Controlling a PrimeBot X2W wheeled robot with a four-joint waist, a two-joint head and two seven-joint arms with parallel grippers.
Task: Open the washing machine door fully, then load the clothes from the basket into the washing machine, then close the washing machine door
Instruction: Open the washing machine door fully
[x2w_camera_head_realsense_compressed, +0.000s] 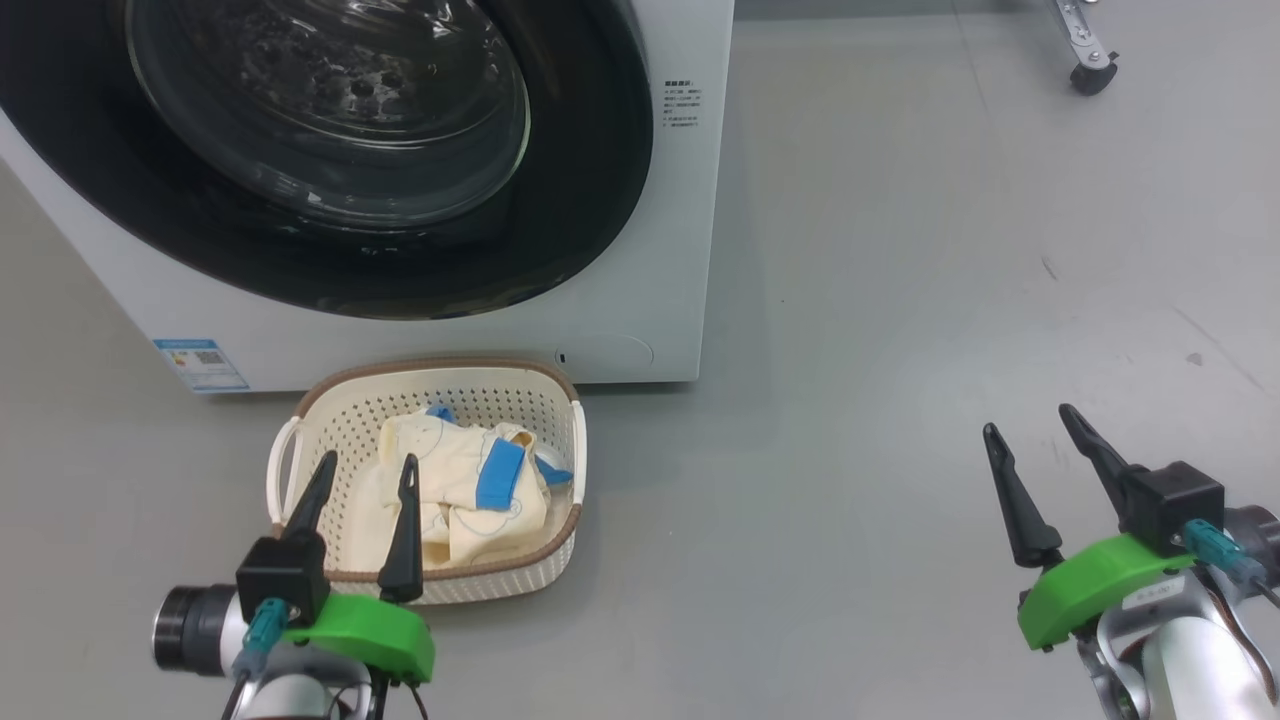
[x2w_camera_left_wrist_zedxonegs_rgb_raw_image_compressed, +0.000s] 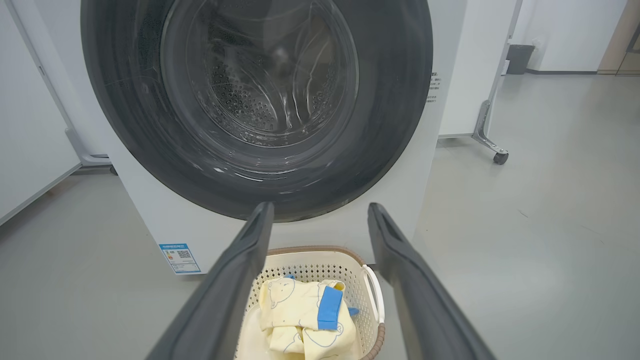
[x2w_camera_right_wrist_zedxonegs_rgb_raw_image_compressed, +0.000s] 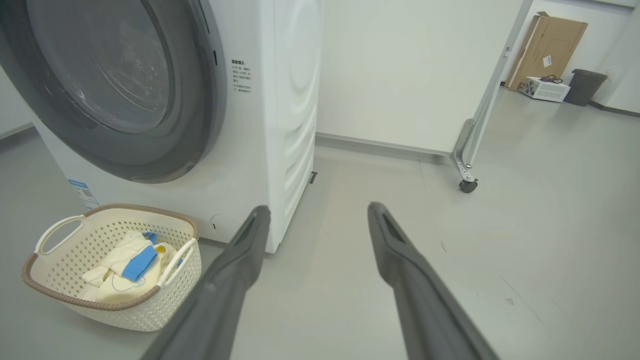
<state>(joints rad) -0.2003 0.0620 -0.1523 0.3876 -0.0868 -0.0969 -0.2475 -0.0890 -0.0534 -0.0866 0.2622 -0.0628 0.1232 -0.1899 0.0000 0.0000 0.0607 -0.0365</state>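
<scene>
The white washing machine (x2w_camera_head_realsense_compressed: 660, 250) stands ahead with its round black-rimmed glass door (x2w_camera_head_realsense_compressed: 330, 120) shut flat against the front. Right below it on the floor sits the cream basket (x2w_camera_head_realsense_compressed: 330, 410) holding pale yellow clothes (x2w_camera_head_realsense_compressed: 450, 490) with blue trim. My left gripper (x2w_camera_head_realsense_compressed: 365, 465) hovers open over the basket's near side, fingers pointing at the machine, nothing between them. My right gripper (x2w_camera_head_realsense_compressed: 1030, 418) is open and empty over bare floor, well to the right of the basket. In the left wrist view the door (x2w_camera_left_wrist_zedxonegs_rgb_raw_image_compressed: 260, 100), the basket (x2w_camera_left_wrist_zedxonegs_rgb_raw_image_compressed: 360, 272) and the clothes (x2w_camera_left_wrist_zedxonegs_rgb_raw_image_compressed: 305, 315) lie straight ahead.
A blue label (x2w_camera_head_realsense_compressed: 200, 365) marks the machine's lower left front. A castor wheel (x2w_camera_head_realsense_compressed: 1092, 75) of a white partition stands at the back right. The right wrist view shows that partition (x2w_camera_right_wrist_zedxonegs_rgb_raw_image_compressed: 415, 70), a cardboard box (x2w_camera_right_wrist_zedxonegs_rgb_raw_image_compressed: 547, 47) and a dark bin (x2w_camera_right_wrist_zedxonegs_rgb_raw_image_compressed: 586, 86) farther off.
</scene>
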